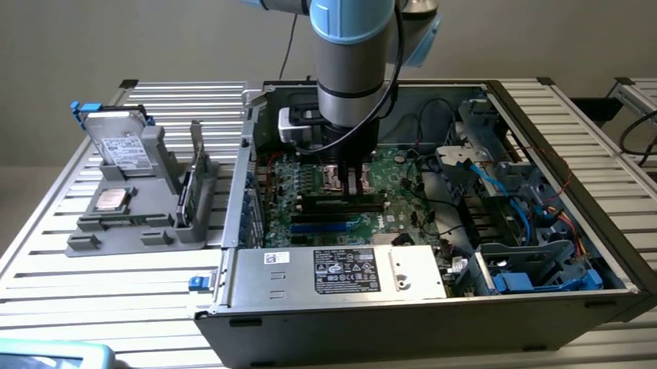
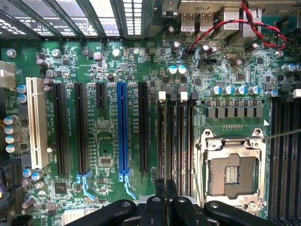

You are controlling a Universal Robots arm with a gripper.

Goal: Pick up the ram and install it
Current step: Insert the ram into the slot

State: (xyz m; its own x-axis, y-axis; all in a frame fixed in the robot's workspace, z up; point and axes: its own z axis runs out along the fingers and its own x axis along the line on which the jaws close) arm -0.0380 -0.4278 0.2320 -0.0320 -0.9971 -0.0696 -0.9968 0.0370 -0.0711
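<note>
The gripper (image 2: pixel 165 188) reaches down into the open computer case (image 1: pixel 411 327) on the counter (image 1: pixel 103 280), with its fingers pressed nearly together over the black memory slots (image 2: pixel 188 141) beside the processor socket (image 2: pixel 233 169). They seem to pinch the ram (image 1: pixel 337 201) edge-on along one slot, though the thin stick is hard to tell from the slots around it.

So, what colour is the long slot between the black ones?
Blue; the slot shows best in the wrist view.
</note>
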